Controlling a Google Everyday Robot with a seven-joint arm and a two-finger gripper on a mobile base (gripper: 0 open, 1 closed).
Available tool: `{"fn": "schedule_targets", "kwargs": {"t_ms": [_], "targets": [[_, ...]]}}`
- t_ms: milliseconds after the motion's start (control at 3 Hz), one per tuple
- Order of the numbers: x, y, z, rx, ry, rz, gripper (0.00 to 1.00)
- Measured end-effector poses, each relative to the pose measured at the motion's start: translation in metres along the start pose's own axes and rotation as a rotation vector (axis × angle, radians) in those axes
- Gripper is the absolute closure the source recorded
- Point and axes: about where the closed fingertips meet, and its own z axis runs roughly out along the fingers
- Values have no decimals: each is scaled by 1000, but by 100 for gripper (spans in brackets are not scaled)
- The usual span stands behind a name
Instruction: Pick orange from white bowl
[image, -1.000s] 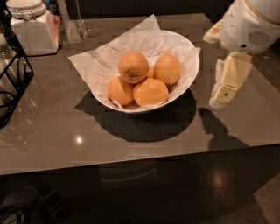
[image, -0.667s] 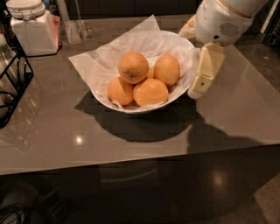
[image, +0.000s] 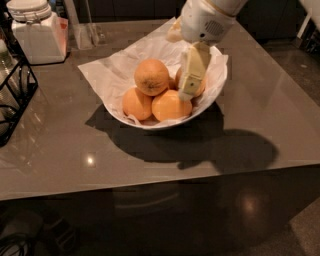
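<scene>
The white bowl (image: 210, 102), lined with crumpled white paper, stands in the middle of the grey table. It holds several oranges. The duller orange (image: 151, 76) with a dark blotch lies on top at the left. Two brighter oranges (image: 171, 105) lie in front of it, and another lies behind the gripper, partly hidden. My gripper (image: 189, 87) hangs from the white arm at the top and hovers above the bowl's right half, just right of the duller orange, in front of the hidden orange.
A white lidded jar (image: 37, 32) stands at the back left. A black wire rack (image: 15, 95) sits at the left edge. A clear holder (image: 87, 32) is behind the bowl. The table's front edge (image: 150, 182) runs across below.
The arm has moved left from beside the bowl's right rim to over the bowl, and the gripper now hangs above the oranges.
</scene>
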Motion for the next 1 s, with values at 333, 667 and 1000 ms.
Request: {"fn": "schedule_targets", "kwargs": {"t_ms": [333, 667, 1000], "targets": [[-2, -3, 0, 12, -4, 0, 0], [3, -6, 4, 47, -49, 31, 0], [4, -21, 16, 40, -103, 44, 0]]}}
